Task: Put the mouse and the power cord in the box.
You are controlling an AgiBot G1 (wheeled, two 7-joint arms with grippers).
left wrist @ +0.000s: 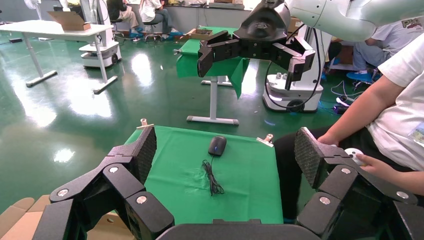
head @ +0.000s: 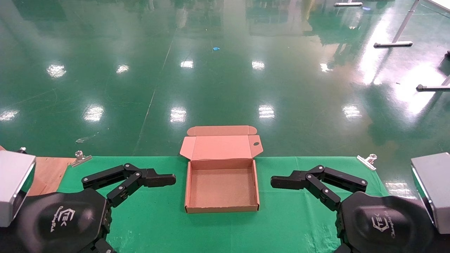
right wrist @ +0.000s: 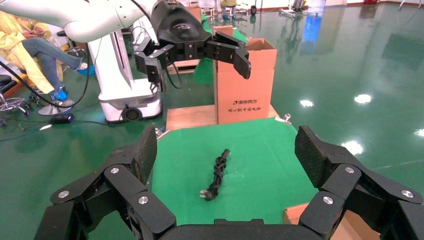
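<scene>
A: On the green-clothed worktop (head: pixel 291 225), what dominates?

B: The box (head: pixel 222 208), centred near the far edge, lid folded back over the glossy floor, one flap pierced by a small hole. Its tray holds nothing.

A: And the arms?

B: The left tool (head: pixel 154 179) hangs at the box's left side, the right tool (head: pixel 288 182) at its right. Both are well apart from the cardboard walls, with bare cloth between. In the wrist views each has its fingers spread wide and grips nothing.

A: Where are the mouse and cord?

B: Neither shows from the head camera. The left wrist view has the mouse (left wrist: pixel 217 145) lying on green cloth, out past the left tool (left wrist: pixel 225 152), its thin cable (left wrist: pixel 213 179) trailing in loose loops toward the camera. The right wrist view has the cord (right wrist: pixel 216 173), a twisted black bundle, lying on green cloth out past the right tool (right wrist: pixel 225 152), apart from the cloth's edges.

A: Room to move?

B: Open cloth surrounds both items. Metal clips (head: pixel 366 161) pin the cloth at the far corners, and a grey block (head: pixel 432 189) sits at each side of the head view.
</scene>
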